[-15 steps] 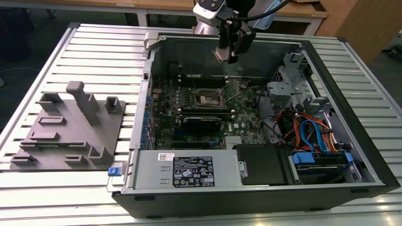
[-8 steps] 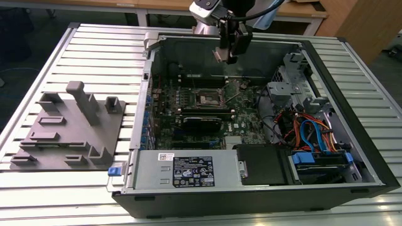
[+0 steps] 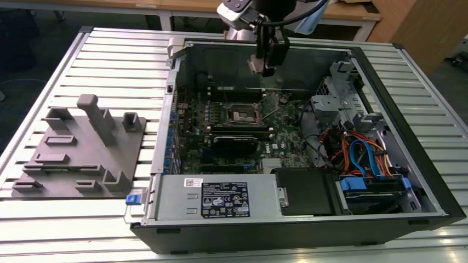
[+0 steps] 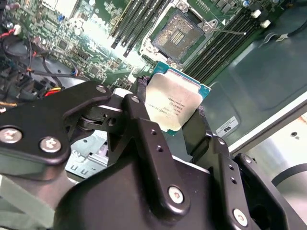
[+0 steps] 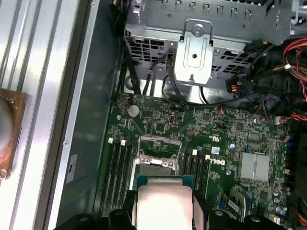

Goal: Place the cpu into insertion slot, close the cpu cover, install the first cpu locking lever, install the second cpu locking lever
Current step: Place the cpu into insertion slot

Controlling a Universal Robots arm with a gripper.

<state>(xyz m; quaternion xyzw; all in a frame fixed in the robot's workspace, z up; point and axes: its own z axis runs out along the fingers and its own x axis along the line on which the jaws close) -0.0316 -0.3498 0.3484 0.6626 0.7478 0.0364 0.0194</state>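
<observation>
My gripper point(image 3: 263, 61) hangs above the far part of the open computer case point(image 3: 409, 164), shut on the cpu point(image 4: 172, 101), a flat square chip with a dull silver top. Black fingers point(image 4: 204, 125) clamp two opposite edges of it. The cpu point(image 5: 163, 201) sits in the air short of the insertion slot point(image 5: 157, 149), not touching the board. The insertion slot point(image 4: 178, 32) lies uncovered, its dark contact field showing inside the silvery rim; it also appears in the exterior view point(image 3: 244, 114). The cpu cover point(image 5: 154, 162) seems raised at the slot's edge. A thin locking lever point(image 4: 233, 31) sticks out loose beside it.
Memory sticks point(image 4: 132, 19) flank the slot. A metal drive cage point(image 5: 194, 52) and coloured cables point(image 3: 358, 153) fill the case on the exterior view's right. The power supply point(image 3: 212, 198) lies at the case's near side. A grey fixture block point(image 3: 80, 148) rests on the slatted table.
</observation>
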